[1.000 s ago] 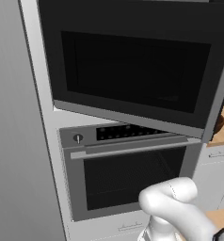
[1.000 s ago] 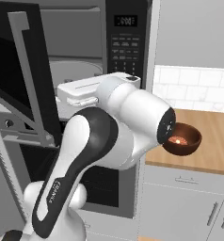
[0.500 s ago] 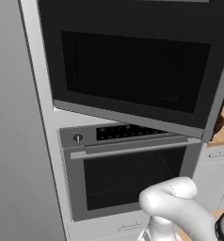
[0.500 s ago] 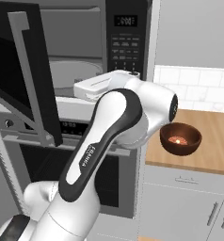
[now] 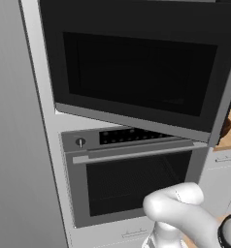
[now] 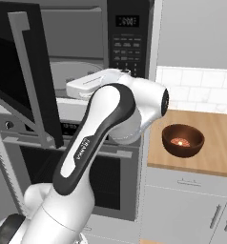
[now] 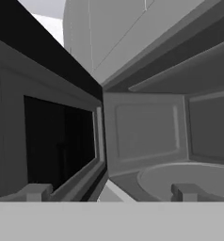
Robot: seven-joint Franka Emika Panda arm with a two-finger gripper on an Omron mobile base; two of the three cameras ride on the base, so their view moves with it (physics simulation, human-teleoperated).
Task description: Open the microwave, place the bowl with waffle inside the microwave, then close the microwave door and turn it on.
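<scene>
— Swinging further left since a second ago, the arm's elbow is no longer covering the bowl (image 6: 182, 140), right?

— Right; the bowl is sitting in the open on the wooden tabletop (image 6: 215, 143), the waffle (image 6: 180, 142) lying inside it, well right of the microwave (image 6: 94, 52).

— And the microwave door (image 6: 20, 81)?

— It is hanging partly open to the left, its silver handle (image 6: 27, 71) facing the right base camera. The grey cavity and round turntable (image 7: 189, 176) are showing ahead of the hand.

— What is the claw (image 7: 111, 192) doing?

— Its two tips are standing wide apart, gripping nothing, pointing into the cavity. The oven (image 5: 132, 184) is sitting shut below.
</scene>
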